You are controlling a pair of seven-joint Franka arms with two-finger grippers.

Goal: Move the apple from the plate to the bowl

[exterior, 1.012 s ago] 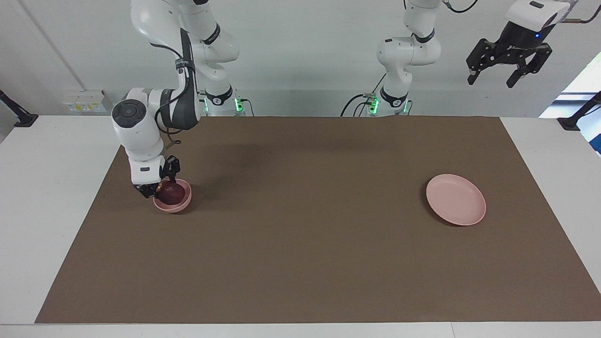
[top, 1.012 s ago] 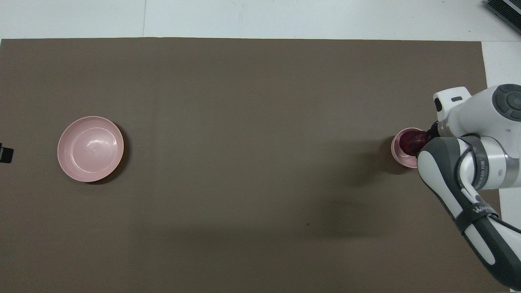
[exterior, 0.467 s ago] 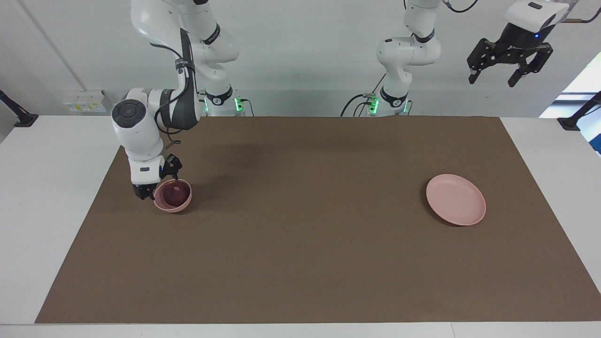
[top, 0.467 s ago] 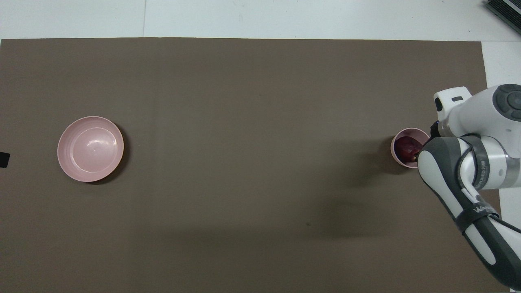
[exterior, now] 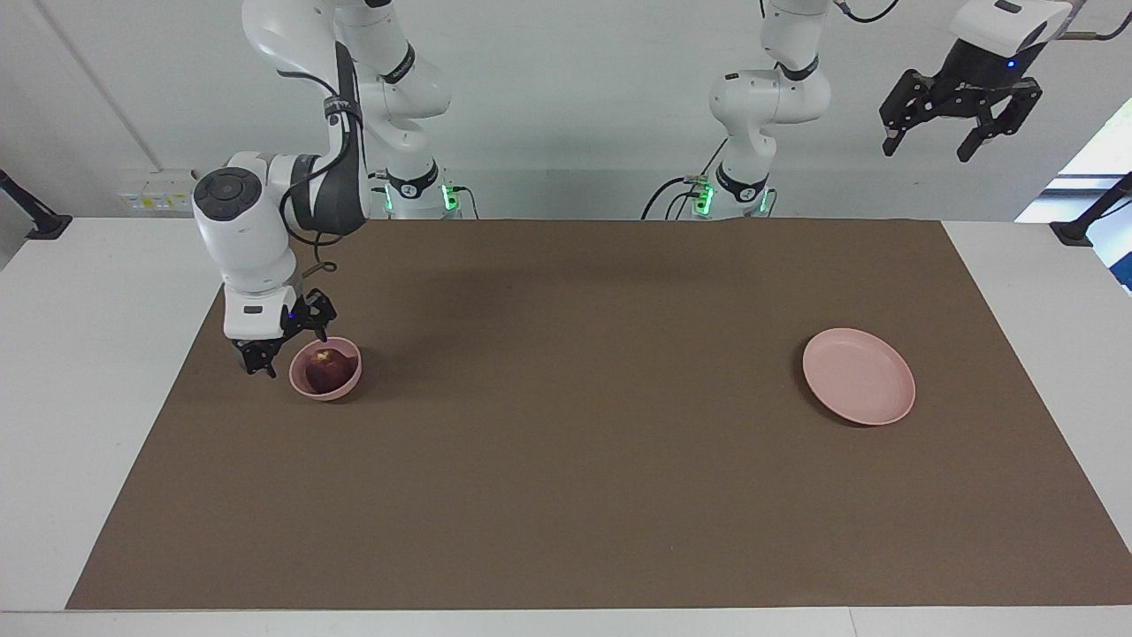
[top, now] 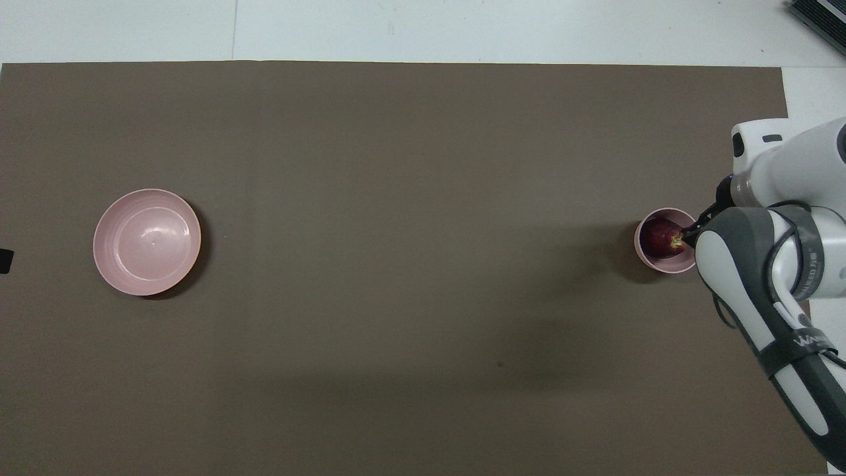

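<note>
I see even, bright room light from above. Soft broad shadows lie on the brown mat (exterior: pixel 566 416); a darker one hugs the plate (top: pixel 147 241). Faint sheen inside it. Both views sharp.

white arms (exterior: pixel 256 239), black claws

A robotics lab: two white robot arms (exterior: pixel 265 221) bolted at the edge of a white table (exterior: pixel 88 354), their bases lit green, cables (exterior: pixel 681 195) trailing — a brown mat (exterior: pixel 566 442) spread as a work surface against a bare pale wall (exterior: pixel 575 106), a socket strip (exterior: pixel 159 190) fixed along it.
</note>
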